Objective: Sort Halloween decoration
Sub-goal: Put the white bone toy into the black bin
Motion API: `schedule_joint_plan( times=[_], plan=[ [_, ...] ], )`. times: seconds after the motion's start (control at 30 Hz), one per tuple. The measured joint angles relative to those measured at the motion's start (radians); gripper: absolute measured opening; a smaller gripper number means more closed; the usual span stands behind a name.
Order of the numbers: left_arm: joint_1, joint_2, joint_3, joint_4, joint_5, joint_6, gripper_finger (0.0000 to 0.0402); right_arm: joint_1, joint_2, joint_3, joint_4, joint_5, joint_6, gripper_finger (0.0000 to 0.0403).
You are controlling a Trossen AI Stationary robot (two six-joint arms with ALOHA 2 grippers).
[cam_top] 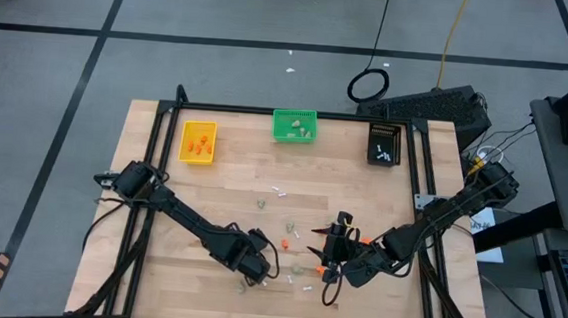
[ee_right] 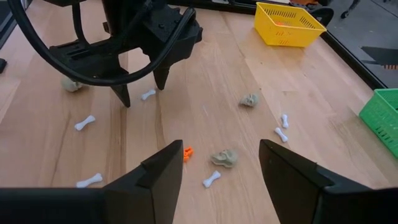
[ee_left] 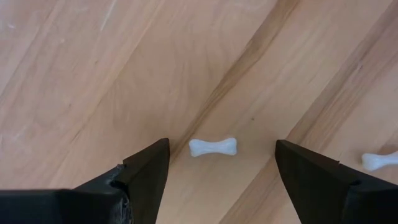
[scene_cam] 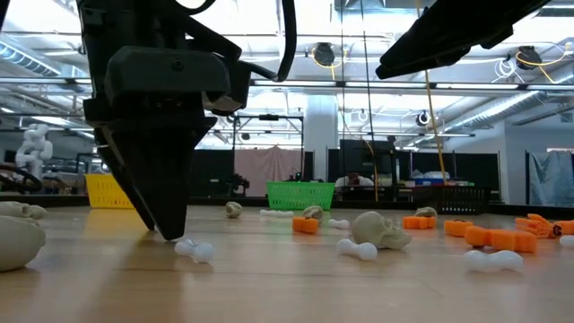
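Observation:
My left gripper (ee_left: 222,144) points down at the table near its front edge, open, its fingertips close to the wood. A small white bone (ee_left: 212,147) lies flat between the two fingers and touches neither; the right wrist view shows the same bone (ee_right: 148,94) there. My right gripper (ee_right: 221,146) hovers open above the table to the right of it, slanting down over a beige skull (ee_right: 224,157), an orange bit (ee_right: 187,152) and another white bone (ee_right: 211,179). More bones, skulls and orange bits (scene_cam: 489,237) lie scattered on the wood.
Along the far edge stand a yellow bin (cam_top: 198,141) with orange bits, a green bin (cam_top: 294,126) with beige lumps and a black bin (cam_top: 385,143) with white pieces. A beige skull (ee_right: 72,84) lies just beyond my left gripper, and a second bone (ee_left: 379,160) beside it.

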Motion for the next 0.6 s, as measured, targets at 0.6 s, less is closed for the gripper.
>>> schedule_joint_plan(
  times=[0.6],
  plan=[
    [0.0, 0.0, 0.0, -0.001, -0.008, 0.0, 0.0285, 0.0, 0.0, 0.0, 0.0, 0.0, 0.0, 0.0196]
  ],
)
